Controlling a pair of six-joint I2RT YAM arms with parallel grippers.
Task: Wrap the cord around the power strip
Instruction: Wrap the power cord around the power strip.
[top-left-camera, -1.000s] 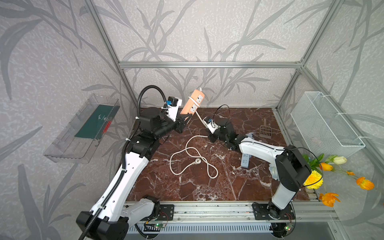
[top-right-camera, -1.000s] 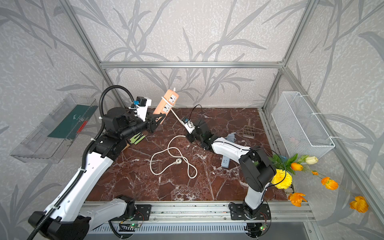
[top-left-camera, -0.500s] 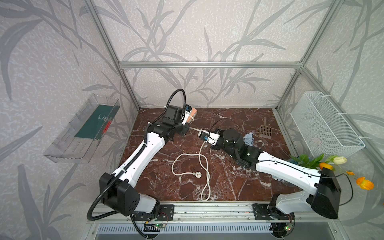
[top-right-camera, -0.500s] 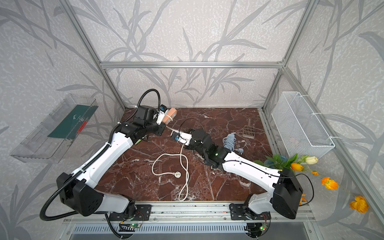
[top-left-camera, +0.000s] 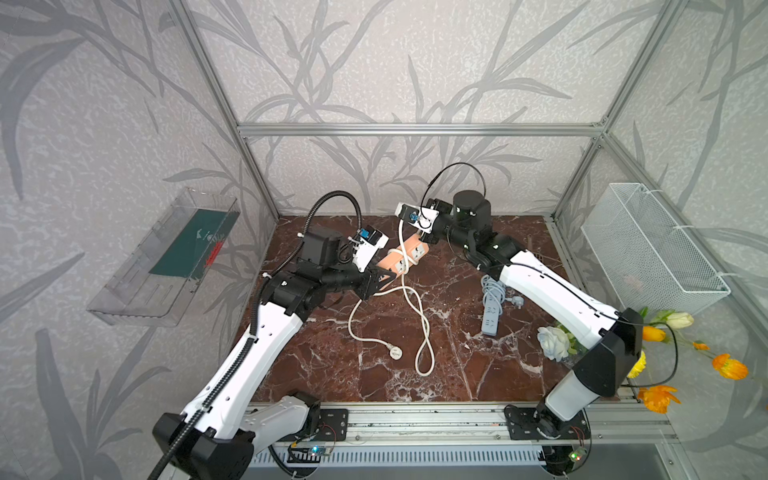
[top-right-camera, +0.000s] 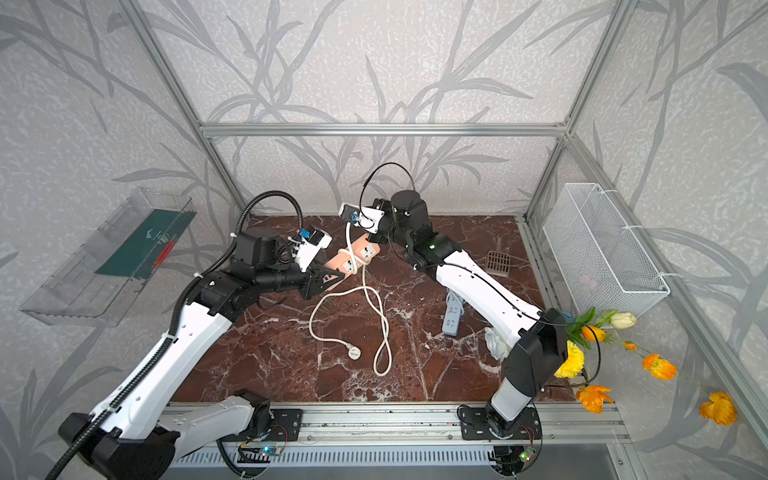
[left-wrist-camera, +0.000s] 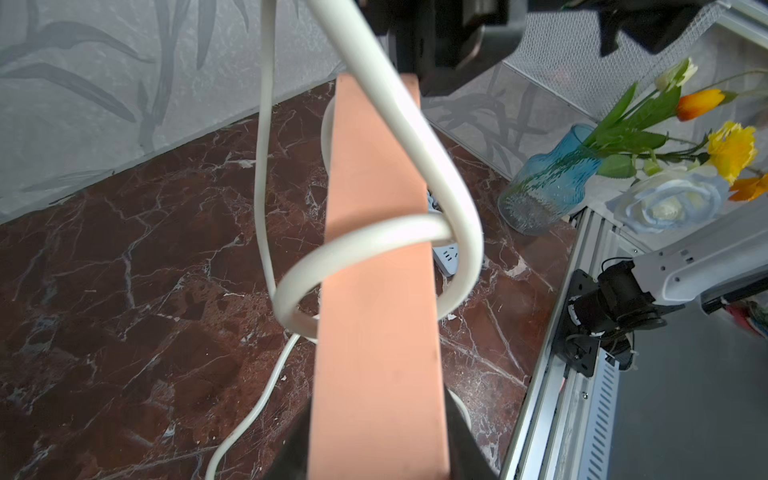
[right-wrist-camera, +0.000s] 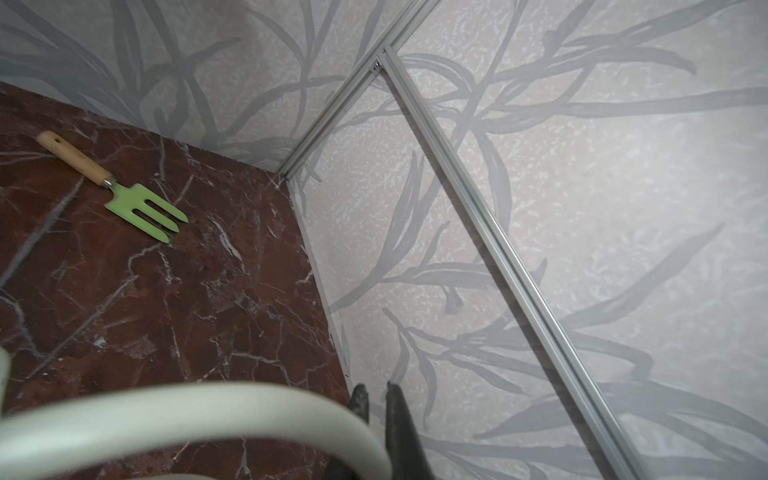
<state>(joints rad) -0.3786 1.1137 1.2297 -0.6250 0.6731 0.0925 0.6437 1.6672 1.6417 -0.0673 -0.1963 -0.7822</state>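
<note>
We see the left claw clamped tight on the near-left end of the peach power strip. It holds the strip raised off the marble table at the far middle of the scene, with the free end pointing far and right. The white cord makes one loose turn around the middle of the strip. From there it rises to the right claw, which hangs just above the strip's far end. That claw is closed on the cord. In the right wrist view its fingertips stand almost together where the cord arcs in to them. The rest of the cord drops from the strip to the table and trails toward the near side in a long narrow loop. Its plug lies flat near the table's middle, just left of that loop. A grey power strip lies to the right beside the right arm, a wire basket hangs on the right wall, and flowers stand at the near right.
</note>
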